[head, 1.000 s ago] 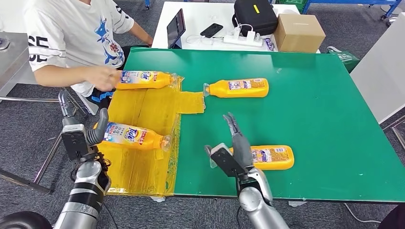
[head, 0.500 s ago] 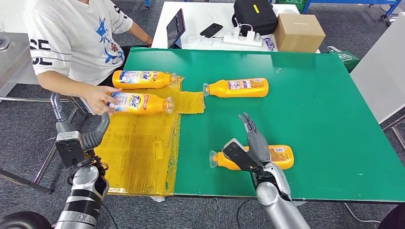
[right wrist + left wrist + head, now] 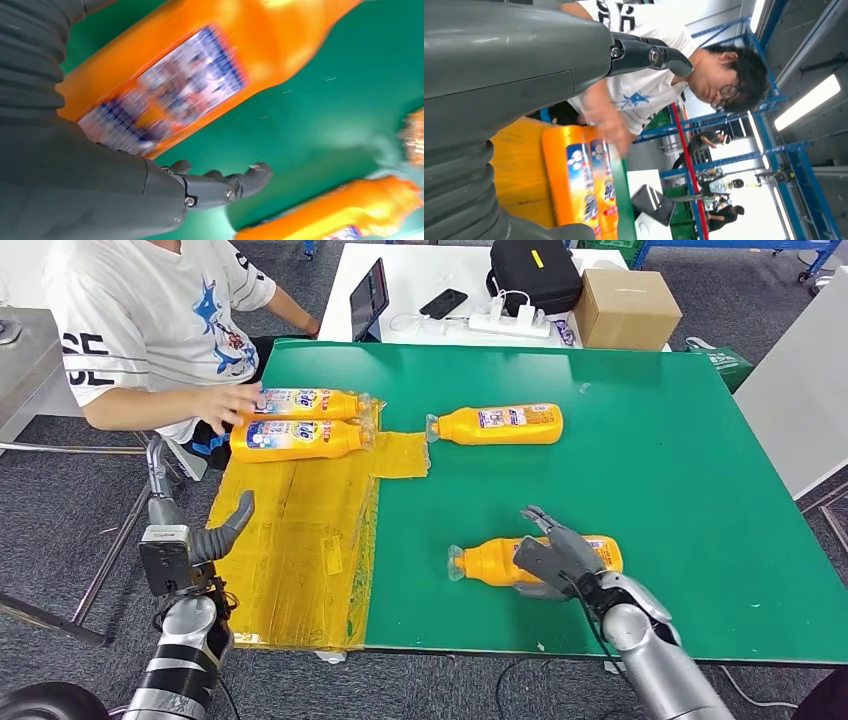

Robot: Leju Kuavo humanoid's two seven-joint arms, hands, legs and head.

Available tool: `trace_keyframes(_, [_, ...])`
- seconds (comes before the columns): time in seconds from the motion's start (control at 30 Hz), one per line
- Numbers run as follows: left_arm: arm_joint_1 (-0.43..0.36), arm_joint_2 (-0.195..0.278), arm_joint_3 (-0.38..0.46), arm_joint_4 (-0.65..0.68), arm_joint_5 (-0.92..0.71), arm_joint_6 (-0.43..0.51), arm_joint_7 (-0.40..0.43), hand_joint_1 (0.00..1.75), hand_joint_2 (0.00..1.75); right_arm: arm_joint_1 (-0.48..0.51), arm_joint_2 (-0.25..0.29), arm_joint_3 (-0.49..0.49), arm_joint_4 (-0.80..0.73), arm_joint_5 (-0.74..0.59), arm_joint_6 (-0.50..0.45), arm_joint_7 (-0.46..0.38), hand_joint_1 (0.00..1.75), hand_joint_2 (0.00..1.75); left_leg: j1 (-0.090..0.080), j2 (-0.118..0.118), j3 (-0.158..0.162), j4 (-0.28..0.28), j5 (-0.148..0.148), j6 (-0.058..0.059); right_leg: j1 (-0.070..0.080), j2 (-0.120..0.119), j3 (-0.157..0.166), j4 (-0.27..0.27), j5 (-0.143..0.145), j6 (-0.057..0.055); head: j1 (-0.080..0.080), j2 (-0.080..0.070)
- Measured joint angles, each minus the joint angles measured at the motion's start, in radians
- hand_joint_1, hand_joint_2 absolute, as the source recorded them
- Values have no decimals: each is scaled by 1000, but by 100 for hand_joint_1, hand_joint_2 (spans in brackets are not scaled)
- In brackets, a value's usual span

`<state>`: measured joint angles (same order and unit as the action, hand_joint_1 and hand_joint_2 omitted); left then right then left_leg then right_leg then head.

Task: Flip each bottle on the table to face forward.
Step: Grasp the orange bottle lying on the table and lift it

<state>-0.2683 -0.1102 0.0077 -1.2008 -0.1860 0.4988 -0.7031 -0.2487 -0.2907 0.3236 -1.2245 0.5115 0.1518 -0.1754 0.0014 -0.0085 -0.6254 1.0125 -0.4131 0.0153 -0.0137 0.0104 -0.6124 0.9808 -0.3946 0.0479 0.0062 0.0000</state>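
The right hand (image 3: pixel 553 558) has dropped over the near bottle (image 3: pixel 500 562) on the green table (image 3: pixel 660 460), fingers still open, not yet gripping it; left hand (image 3: pixel 205 540) hangs open, empty

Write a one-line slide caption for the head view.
Right hand reaches over an orange bottle on the green table while a person lines up two more.

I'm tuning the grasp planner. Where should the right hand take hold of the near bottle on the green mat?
Probably the wide label section of the near bottle, from above: it lies flat on its side, neck pointing left, and the right hand is already over that part.
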Motion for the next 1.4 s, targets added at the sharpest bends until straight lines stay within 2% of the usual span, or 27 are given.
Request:
trace_keyframes(0.23, [0,0,-22,19,17,-5,0,0,175,-16,-146,-1,-18,-93,96,8,0,175,0,0,-1,0,0,0,0,0,0,0,0,0,0,0])
trace_keyframes(0.57, [-12,-1,-35,50,19,-25,0,0,175,-46,-281,22,-51,-123,196,61,0,175,0,0,-1,0,0,0,0,0,-1,0,0,0,0,0])
trace_keyframes(0.67, [-15,-3,-38,59,19,-29,0,0,175,-60,-306,32,-52,-125,206,66,0,175,0,0,-1,0,0,0,0,0,0,0,0,0,0,0])
trace_keyframes(0.87, [-25,-11,-44,81,20,-43,0,0,175,-92,-313,80,-37,-109,224,84,0,175,0,0,-1,0,0,0,0,0,-1,0,0,1,0,0])
trace_keyframes(1.03, [-41,-26,-52,104,18,-50,0,0,175,-120,-285,154,25,-86,206,82,0,175,0,0,-1,0,0,0,0,0,-1,0,0,0,0,0])
trace_keyframes(1.4, [-53,-34,-54,135,19,-54,0,0,175,-157,-248,211,95,-64,188,74,0,175,0,0,-1,0,0,0,0,0,-1,0,0,0,0,0])
